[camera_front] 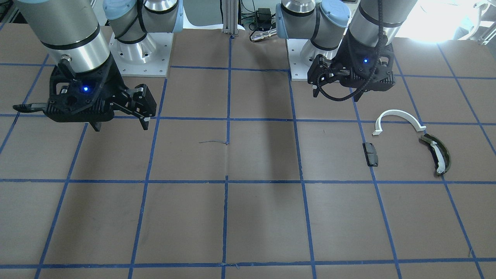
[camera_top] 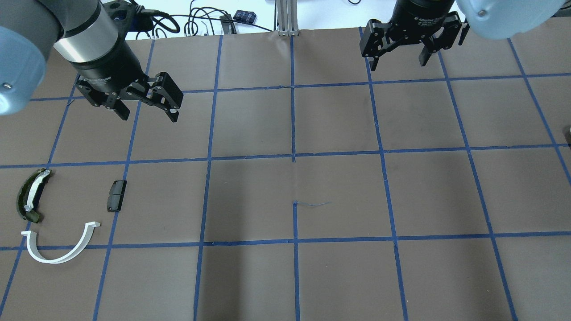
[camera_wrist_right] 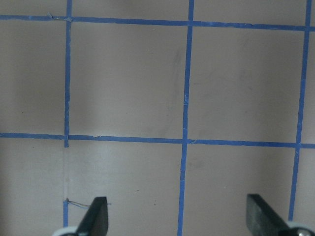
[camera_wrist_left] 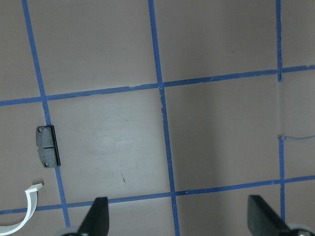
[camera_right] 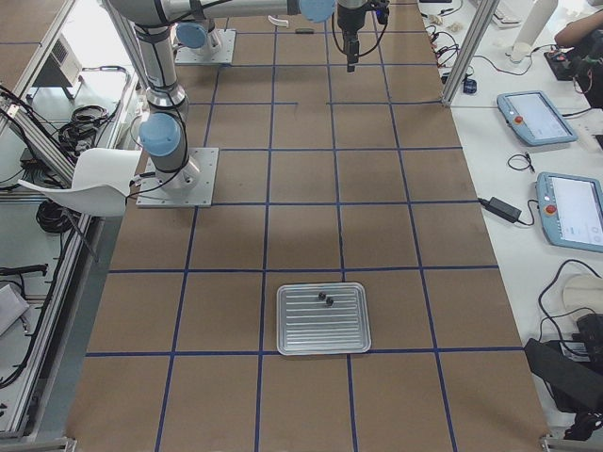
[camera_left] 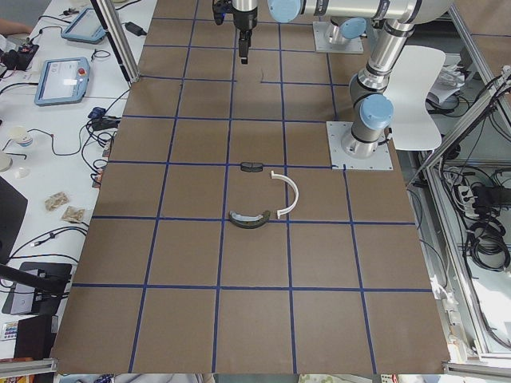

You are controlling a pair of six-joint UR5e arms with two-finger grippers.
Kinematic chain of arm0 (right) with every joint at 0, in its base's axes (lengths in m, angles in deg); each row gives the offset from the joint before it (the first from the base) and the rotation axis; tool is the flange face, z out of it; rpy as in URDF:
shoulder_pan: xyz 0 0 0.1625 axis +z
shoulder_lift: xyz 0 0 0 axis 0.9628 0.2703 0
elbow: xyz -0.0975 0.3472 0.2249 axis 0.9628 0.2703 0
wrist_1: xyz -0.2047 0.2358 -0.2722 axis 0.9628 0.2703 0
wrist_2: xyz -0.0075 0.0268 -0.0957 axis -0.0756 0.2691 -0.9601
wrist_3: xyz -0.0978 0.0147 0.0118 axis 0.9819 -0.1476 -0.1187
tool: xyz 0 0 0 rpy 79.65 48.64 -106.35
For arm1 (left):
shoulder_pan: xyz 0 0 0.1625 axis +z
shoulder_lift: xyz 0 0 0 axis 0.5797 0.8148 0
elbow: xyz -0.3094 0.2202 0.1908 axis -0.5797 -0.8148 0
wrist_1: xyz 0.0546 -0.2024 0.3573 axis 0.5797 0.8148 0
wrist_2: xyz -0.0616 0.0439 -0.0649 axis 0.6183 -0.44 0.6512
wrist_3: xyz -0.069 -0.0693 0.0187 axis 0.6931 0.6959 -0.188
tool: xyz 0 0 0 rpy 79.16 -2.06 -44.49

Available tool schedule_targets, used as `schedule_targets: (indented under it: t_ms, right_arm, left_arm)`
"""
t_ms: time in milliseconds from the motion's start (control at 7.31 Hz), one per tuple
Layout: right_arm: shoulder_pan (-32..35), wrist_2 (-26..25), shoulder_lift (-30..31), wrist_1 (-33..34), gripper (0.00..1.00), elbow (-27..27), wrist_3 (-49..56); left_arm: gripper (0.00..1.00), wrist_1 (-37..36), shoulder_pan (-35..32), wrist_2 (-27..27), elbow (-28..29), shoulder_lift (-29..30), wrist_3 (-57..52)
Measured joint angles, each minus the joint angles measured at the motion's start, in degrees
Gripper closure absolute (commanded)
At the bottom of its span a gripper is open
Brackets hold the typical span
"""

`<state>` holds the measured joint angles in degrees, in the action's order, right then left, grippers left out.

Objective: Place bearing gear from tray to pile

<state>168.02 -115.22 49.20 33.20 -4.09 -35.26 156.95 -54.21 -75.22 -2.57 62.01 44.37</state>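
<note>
The pile lies at the table's left end: a white half-ring arc [camera_top: 60, 247], a dark olive curved piece with a white strip [camera_top: 30, 196] and a small black block [camera_top: 116, 195]. They also show in the front-facing view: the arc [camera_front: 399, 118], the olive piece [camera_front: 436, 154], the block [camera_front: 371, 154]. My left gripper [camera_top: 149, 117] hangs open and empty above the table, beyond the block [camera_wrist_left: 48, 146]. My right gripper [camera_top: 398, 63] is open and empty at the far right. A ribbed metal tray [camera_right: 323, 334] holds two small dark parts [camera_right: 325, 299], seen only in the exterior right view.
The brown table has a blue tape grid [camera_top: 293, 160]. The arm bases [camera_front: 141, 50] stand at the robot's edge. Tablets and cables [camera_right: 537, 118] lie on a side bench. A loose thread [camera_top: 312, 204] lies mid-table.
</note>
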Motion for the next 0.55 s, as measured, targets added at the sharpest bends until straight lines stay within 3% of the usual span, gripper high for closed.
schedule_targets:
  t_ms: [547]
  right_arm:
    - [0.0,0.2,-0.2,0.0,0.00,-0.1,0.0]
  left_arm:
    - [0.00,-0.2,0.0,-0.5,0.3,0.0,-0.2]
